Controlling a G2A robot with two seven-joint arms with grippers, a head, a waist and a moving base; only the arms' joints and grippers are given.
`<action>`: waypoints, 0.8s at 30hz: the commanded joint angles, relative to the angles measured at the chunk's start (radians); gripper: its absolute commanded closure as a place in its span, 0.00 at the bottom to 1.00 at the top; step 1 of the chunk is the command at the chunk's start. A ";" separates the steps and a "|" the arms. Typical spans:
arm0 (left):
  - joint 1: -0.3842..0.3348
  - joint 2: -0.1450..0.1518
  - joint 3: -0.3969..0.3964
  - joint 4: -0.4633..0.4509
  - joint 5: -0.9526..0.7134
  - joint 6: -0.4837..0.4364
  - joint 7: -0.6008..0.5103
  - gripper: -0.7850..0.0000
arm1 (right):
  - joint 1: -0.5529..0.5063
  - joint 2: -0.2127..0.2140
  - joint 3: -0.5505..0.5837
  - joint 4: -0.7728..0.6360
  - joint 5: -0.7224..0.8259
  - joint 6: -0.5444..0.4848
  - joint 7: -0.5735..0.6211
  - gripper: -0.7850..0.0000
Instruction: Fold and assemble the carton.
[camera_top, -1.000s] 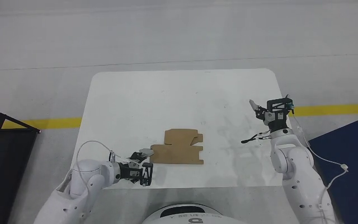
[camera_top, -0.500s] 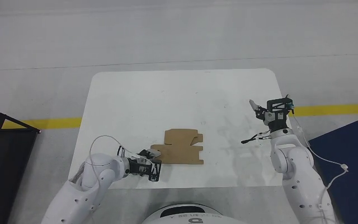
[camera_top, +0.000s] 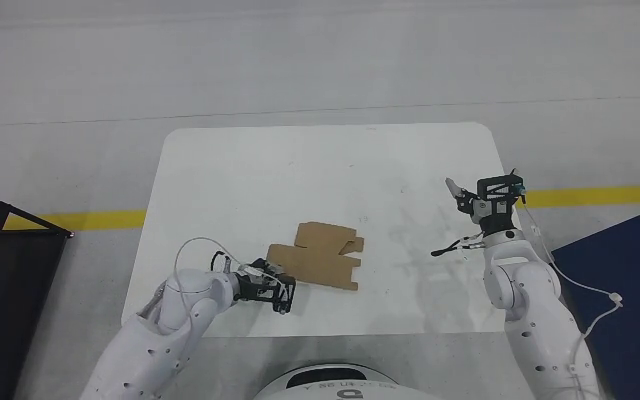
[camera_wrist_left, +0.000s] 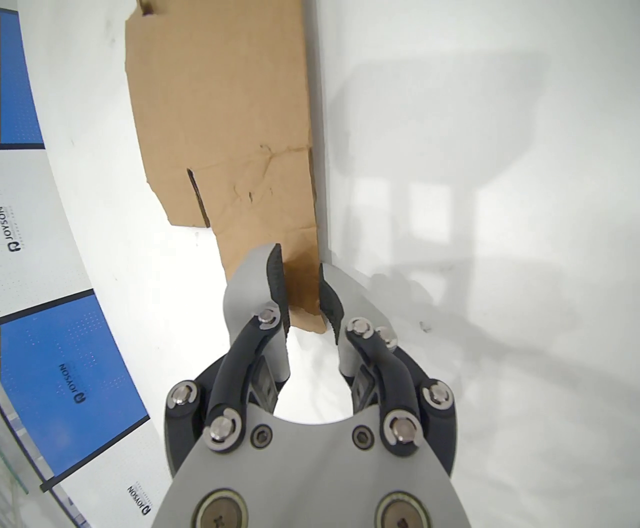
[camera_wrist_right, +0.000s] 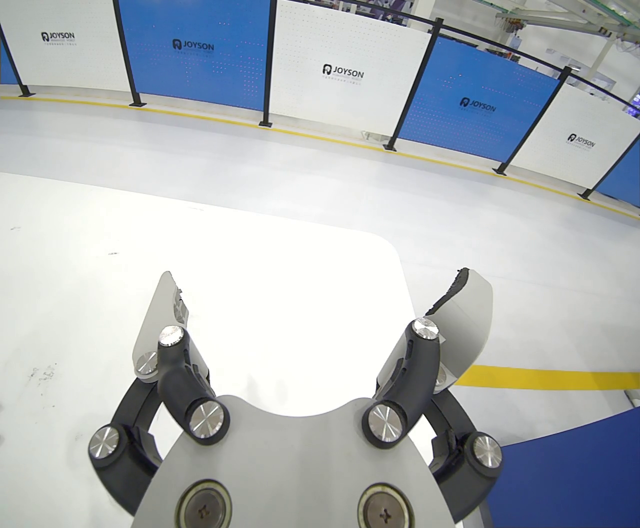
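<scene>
A flat brown cardboard carton (camera_top: 320, 255) lies on the white table (camera_top: 300, 170), a little nearer than its centre and turned at a slant. My left gripper (camera_top: 279, 285) sits at the carton's near left corner. In the left wrist view the carton (camera_wrist_left: 225, 125) stretches away from the left gripper (camera_wrist_left: 300, 285), whose two black pads close on the corner flap between them. My right gripper (camera_top: 477, 179) hovers near the table's right edge, well away from the carton. The right wrist view shows this gripper (camera_wrist_right: 317, 285) open, with nothing between its fingers.
The table's rounded far right corner (camera_wrist_right: 385, 250) lies just past the right gripper. A yellow floor line (camera_top: 100, 218) runs beside the table on both sides. Blue and white fence panels (camera_wrist_right: 325, 65) stand across the floor.
The left arm slid right along the near edge until its gripper reached the carton's corner. The carton has turned, its left end now pushed farther from the near edge. The right arm kept still.
</scene>
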 joint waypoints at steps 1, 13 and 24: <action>-0.003 -0.001 -0.006 -0.010 -0.007 0.046 -0.005 1.00 | 0.000 0.000 0.000 0.000 0.000 0.000 0.000 0.00; -0.064 -0.026 -0.050 0.050 -0.292 0.271 0.031 1.00 | 0.000 0.000 0.000 0.000 0.000 0.000 0.000 0.00; -0.281 -0.074 0.105 0.171 -0.382 0.298 -0.036 1.00 | -0.139 0.025 0.015 -0.209 -0.182 -0.377 -0.283 0.00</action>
